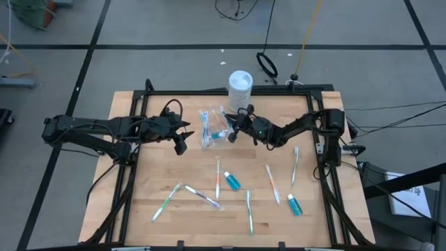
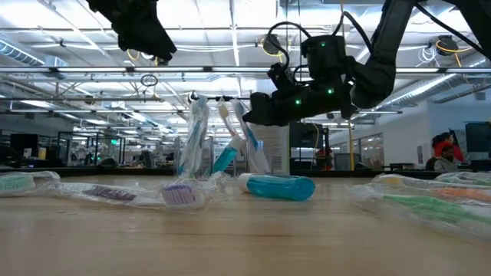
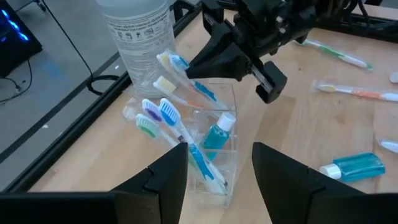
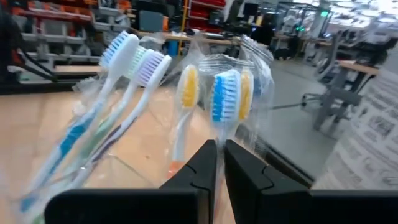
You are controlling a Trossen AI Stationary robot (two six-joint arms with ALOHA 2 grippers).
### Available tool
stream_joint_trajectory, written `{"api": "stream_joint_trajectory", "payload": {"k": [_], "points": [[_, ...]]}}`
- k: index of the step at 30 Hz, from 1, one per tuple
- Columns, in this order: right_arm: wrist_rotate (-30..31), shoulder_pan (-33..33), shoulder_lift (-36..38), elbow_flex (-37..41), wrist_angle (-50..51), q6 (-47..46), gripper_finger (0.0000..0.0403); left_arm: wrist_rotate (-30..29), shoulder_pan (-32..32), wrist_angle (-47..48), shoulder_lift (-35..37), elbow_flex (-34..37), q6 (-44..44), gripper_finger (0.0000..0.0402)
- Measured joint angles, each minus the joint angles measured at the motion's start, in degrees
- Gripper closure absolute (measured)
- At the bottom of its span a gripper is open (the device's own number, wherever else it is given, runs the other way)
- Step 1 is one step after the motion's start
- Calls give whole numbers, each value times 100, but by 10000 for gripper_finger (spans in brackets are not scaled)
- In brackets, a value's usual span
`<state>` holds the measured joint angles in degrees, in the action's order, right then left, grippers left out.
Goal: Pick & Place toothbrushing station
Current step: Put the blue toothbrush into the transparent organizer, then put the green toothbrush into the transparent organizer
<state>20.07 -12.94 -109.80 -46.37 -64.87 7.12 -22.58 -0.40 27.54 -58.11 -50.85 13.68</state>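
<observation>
Hovering just above clear cup (image 1: pixel 211 130) of toothbrushes (image 3: pixel 168 112): right claw (image 1: pixel 232 132), fingers nearly together, gripping a toothbrush.

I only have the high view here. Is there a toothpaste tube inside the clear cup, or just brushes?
Observer: Yes. The left wrist view shows one blue toothpaste tube standing in the clear cup, white cap up.
Operator: Is the right gripper touching the table?
Observer: No. In the low view the right gripper hangs above the table, level with the toothbrushes' heads.
Operator: And the left gripper?
Observer: The left gripper is open, with the cup ahead of its gap.
</observation>
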Motion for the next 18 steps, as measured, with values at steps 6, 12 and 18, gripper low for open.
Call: {"api": "stream_joint_trajectory", "payload": {"k": [6,12,18], "points": [[96,74,3,0,252,-177,361,12,40,-129,0,0,438,215],[142,172,2,0,466,-191,297,39,28,-119,-7,0,443,215],[853,415,331,17,921,333,241,8,33,-123,-11,0,406,215]]}}
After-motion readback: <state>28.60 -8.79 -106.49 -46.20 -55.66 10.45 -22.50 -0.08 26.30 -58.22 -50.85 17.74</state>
